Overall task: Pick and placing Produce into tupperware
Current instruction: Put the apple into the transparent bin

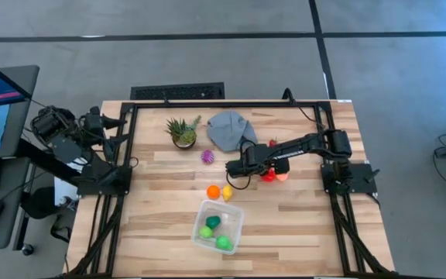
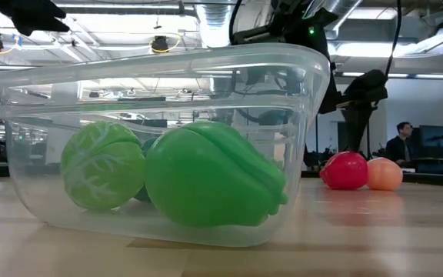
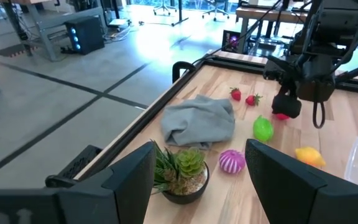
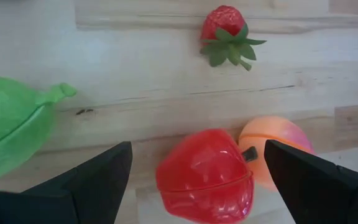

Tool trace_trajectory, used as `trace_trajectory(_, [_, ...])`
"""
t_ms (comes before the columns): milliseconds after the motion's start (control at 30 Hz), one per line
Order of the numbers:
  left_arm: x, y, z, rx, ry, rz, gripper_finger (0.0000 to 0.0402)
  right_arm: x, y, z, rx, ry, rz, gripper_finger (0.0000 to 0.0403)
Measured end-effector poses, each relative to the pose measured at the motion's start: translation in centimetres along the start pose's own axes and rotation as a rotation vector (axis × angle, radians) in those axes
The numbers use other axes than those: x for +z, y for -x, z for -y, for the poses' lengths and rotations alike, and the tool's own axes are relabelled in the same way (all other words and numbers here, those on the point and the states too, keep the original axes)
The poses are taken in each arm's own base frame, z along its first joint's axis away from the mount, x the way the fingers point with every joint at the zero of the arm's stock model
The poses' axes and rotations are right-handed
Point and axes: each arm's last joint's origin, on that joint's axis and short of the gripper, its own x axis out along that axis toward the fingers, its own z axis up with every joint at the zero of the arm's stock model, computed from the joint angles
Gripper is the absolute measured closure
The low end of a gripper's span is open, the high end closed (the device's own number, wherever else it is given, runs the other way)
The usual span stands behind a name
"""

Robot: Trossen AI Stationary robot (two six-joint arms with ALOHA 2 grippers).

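Here the right gripper's fingers (image 4: 98, 180) stand spread and empty over the red pepper (image 4: 205, 175), which touches a peach-coloured fruit (image 4: 278, 140) just right of the middle of the worktop (image 1: 300, 225), so the next move is down and closing, then carrying to the tupperware (image 1: 235, 221) at six o'clock.

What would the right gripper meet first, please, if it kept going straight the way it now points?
Most likely the red pepper, which sits between the open fingers of the right gripper, with a peach just beside it. Depth is hard to judge.

Approx 12 produce (image 1: 213, 191), 1 tupperware (image 1: 235, 224).
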Motion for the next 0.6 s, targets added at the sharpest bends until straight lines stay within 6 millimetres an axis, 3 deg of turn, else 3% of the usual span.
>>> trace_trajectory(133, [0.0,0.0,0.0,-0.001,0.01,0.001,0.0161,0.0,-0.1,0.0,0.001,0.026,-0.001,0.0014])
trace_trajectory(300, [0.1,0.0,0.1,-0.008,0.025,0.002,0.0161,-0.7,-1.6,0.1,0.014,0.029,-0.062,0.0014])
trace_trajectory(600, [0.2,0.0,0.1,0.001,0.034,0.016,0.0161,-1.8,-1.4,0.2,0.02,0.035,-0.043,0.0014])
